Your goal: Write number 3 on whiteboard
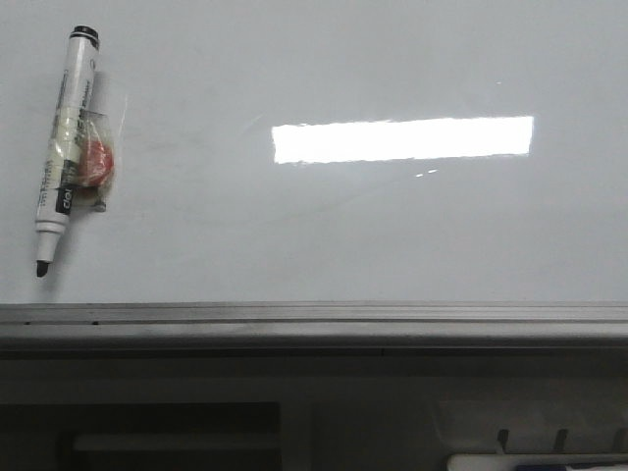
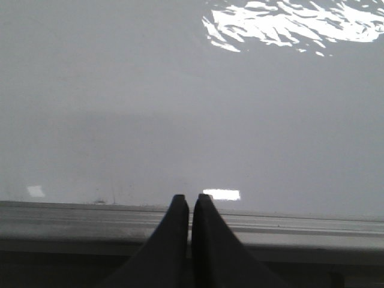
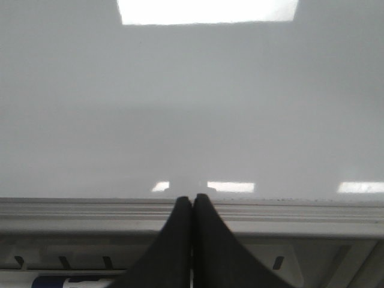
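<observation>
Whiteboard (image 1: 392, 235): glossy pale grey-white, flat, grey metal rail along near edge, bright rectangular reflection.

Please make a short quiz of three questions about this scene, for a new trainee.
1. True or false: a 3 is already drawn on the whiteboard.
2. The marker lies on which side in the front view? A) left B) right C) middle
3. Fill in: the left end effector and the right end effector are both ____.

Key: 1 false; 2 A; 3 shut, holding nothing.
</observation>
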### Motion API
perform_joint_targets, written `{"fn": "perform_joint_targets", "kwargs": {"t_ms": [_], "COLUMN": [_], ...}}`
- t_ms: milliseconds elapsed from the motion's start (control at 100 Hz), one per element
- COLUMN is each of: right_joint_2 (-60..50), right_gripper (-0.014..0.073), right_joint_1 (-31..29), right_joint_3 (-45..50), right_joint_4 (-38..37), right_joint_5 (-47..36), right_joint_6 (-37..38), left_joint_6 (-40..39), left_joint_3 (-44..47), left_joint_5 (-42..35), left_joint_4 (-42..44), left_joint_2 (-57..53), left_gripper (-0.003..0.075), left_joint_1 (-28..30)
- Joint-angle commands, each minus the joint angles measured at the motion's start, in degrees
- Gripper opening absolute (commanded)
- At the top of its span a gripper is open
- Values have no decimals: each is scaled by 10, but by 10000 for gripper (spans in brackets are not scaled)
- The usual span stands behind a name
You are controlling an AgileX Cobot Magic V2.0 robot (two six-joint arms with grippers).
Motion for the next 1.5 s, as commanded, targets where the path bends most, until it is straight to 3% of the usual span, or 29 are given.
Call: {"fn": "perform_joint_targets", "kwargs": {"t_ms": [0,710,910,1050,1230,1490], "right_joint_2": [-9,-9,-9,-9,-9,-9], "right_gripper": [-61,-61,-61,-61,-61,-61], "right_joint_1": [-4,-4,-4,-4,-4,-4], "right_joint_3": [18,18,18,18,18,18], "right_joint_4": [-9,-9,-9,-9,-9,-9], "right_joint_5": [-9,-9,-20,-75,-214,-252], "right_joint_6": [0,0,0,0,0,0], "left_joint_6": [-1,-1,-1,-1,-1,-1], "left_joint_3": [7,7,7,7,7,7], "left_joint_5": [-26,-26,-40,-40,-45,-57], "left_joint_4": [-2,-2,34,34,33,35], "left_joint_2": [-15,-15,-15,-15,-15,-15], "left_gripper": [-20,-20,-20,-20,-20,-20], "left_joint_1": [0,0,0,0,0,0]}}
